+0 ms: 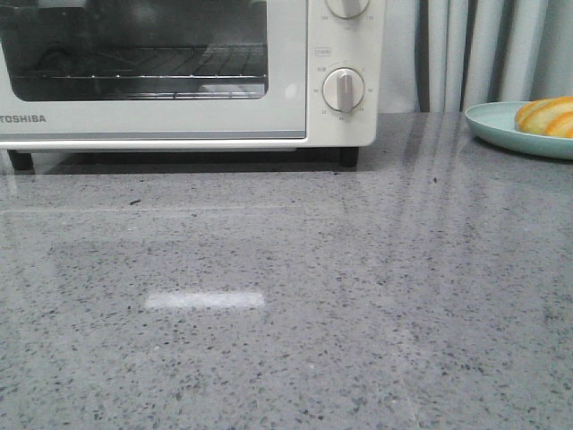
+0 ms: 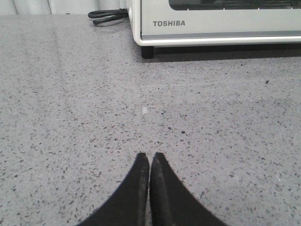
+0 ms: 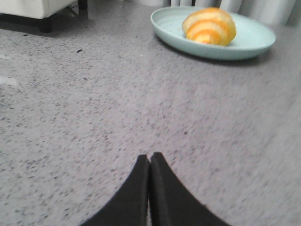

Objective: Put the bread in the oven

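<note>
Golden-striped bread (image 3: 209,26) is seen on pale green plate (image 3: 256,42) at worktop's far right edge. Oven (image 1: 295,98) door is shut at far left. Left gripper (image 2: 150,157) and right gripper (image 3: 149,157) are pressed together, empty. Task judged unstarted; door opening needed first.

The oven (image 1: 179,72) is running off the front view's top and left edges. The bread (image 1: 548,116) and its plate (image 1: 501,128), right of the oven, are getting cut by the right edge. The right wrist view is looking blurry.
</note>
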### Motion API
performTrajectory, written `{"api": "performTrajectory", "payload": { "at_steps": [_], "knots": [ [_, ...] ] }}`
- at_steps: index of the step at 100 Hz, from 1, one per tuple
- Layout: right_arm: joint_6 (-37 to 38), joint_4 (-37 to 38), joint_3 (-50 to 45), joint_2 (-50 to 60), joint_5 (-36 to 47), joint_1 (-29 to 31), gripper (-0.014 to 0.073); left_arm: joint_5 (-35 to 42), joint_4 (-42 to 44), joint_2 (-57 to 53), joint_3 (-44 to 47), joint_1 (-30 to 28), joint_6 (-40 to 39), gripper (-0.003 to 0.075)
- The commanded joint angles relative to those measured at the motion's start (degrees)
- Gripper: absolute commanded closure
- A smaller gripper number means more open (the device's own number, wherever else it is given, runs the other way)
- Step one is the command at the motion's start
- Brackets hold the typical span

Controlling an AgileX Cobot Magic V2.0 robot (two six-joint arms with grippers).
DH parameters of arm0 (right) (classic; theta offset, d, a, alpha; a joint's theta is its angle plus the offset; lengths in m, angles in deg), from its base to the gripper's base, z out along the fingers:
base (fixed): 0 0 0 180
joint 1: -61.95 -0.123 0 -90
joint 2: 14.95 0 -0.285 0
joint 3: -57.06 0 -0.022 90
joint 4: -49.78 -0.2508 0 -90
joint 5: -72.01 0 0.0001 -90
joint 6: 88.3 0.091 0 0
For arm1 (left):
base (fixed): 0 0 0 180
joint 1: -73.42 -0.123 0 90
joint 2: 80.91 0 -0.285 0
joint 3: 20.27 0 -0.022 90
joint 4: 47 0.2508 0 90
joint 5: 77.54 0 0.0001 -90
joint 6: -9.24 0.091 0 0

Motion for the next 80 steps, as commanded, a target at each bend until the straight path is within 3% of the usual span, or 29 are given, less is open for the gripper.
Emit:
{"api": "performTrajectory", "payload": {
  "at_steps": [1, 14, 24, 31, 44, 48, 55, 68, 80],
  "knots": [
    [-0.4, 5.0, -0.6, 1.2, 8.8, 0.1, 0.0643, 6.1, -4.3, -1.8, 1.3, 0.0, -0.7, 0.0741],
    [-0.4, 4.9, -0.6, 1.2, 17.1, 0.1, 0.0643, 9.1, -27.8, -1.8, 1.3, 0.0, -0.9, 0.0741],
    [-0.2, 1.4, -0.6, 1.2, 24.0, 0.1, 0.0643, 10.9, -36.1, -1.8, 1.3, 0.0, -0.9, 0.0741],
    [0.1, -8.3, -0.6, 1.2, 29.2, 0.1, 0.0642, 11.8, -41.7, -1.8, 1.3, 0.0, -0.9, 0.0741],
    [2.0, -36.4, -0.2, 1.2, 32.2, 0.1, 0.0642, 13.9, -53.0, -1.8, 1.2, 0.0, -0.9, 0.0741],
    [2.0, -44.6, 0.1, 1.0, 31.7, 0.1, 0.0642, 14.6, -54.3, -1.8, 1.2, 0.0, -0.4, 0.0741],
    [2.0, -52.3, 0.1, 0.1, 31.7, 0.1, 0.0642, 14.2, -54.2, -1.8, 0.6, 0.0, 1.6, 0.0741],
    [2.0, -54.8, 1.7, -1.0, 31.2, 0.1, 0.0642, 8.7, -54.2, -1.2, -5.1, 0.0, 9.5, 0.0742],
    [2.0, -43.1, 7.7, -1.0, 23.3, 0.0, 0.0643, 2.6, -54.2, 3.4, -13.9, 0.0, 21.3, 0.0742]
  ]
}}
